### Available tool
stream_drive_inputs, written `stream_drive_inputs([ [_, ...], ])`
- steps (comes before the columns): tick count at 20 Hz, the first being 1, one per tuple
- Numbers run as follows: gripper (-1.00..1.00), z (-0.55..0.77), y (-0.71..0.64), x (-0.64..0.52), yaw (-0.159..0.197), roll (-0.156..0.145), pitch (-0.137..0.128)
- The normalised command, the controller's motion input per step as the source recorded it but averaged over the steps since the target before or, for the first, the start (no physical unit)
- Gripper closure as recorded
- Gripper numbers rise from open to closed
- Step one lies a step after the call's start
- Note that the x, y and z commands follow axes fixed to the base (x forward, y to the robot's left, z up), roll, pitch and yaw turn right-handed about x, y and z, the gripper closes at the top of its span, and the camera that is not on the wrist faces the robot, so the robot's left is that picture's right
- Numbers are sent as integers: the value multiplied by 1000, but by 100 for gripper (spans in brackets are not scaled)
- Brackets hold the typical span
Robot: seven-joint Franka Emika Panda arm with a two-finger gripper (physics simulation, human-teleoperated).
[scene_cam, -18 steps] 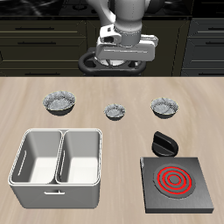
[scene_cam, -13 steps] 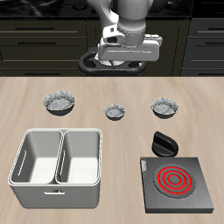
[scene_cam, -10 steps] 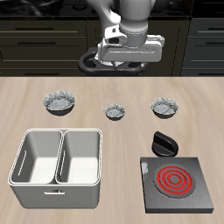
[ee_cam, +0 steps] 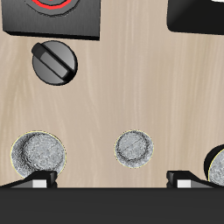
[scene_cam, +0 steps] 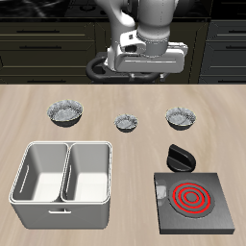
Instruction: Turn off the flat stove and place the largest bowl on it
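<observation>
The flat stove [scene_cam: 191, 202] lies near the table's front edge, its coil rings glowing red, with the black round knob [scene_cam: 180, 156] just behind it. The largest bowl [scene_cam: 65, 113] stands farther back, behind the white bin. My gripper [scene_cam: 144, 69] hangs high over the table's back edge, open and empty, far from both. In the wrist view the stove [ee_cam: 52, 19], the knob [ee_cam: 53, 63] and the rim of the largest bowl [ee_cam: 217, 163] show, with my open fingertips [ee_cam: 39, 182] at the frame's edge.
A tiny bowl [scene_cam: 127, 121] and a mid-sized bowl [scene_cam: 180, 117] stand in a row with the largest bowl; both show in the wrist view, tiny [ee_cam: 135, 148] and mid-sized [ee_cam: 37, 155]. A white two-compartment bin [scene_cam: 62, 181] stands near the front edge.
My gripper has moved sideways toward the stove's side of the table and slightly forward, staying high. Nothing on the table has moved.
</observation>
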Motion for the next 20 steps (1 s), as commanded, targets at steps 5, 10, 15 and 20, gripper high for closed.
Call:
stream_drive_inputs([
  [5,-100,47,136,288,4,-17,9],
  [10,-100,34,138,219,37,-2,-1],
  [15,-100,47,161,165,36,4,-2],
  [20,-100,58,181,130,24,13,-8],
])
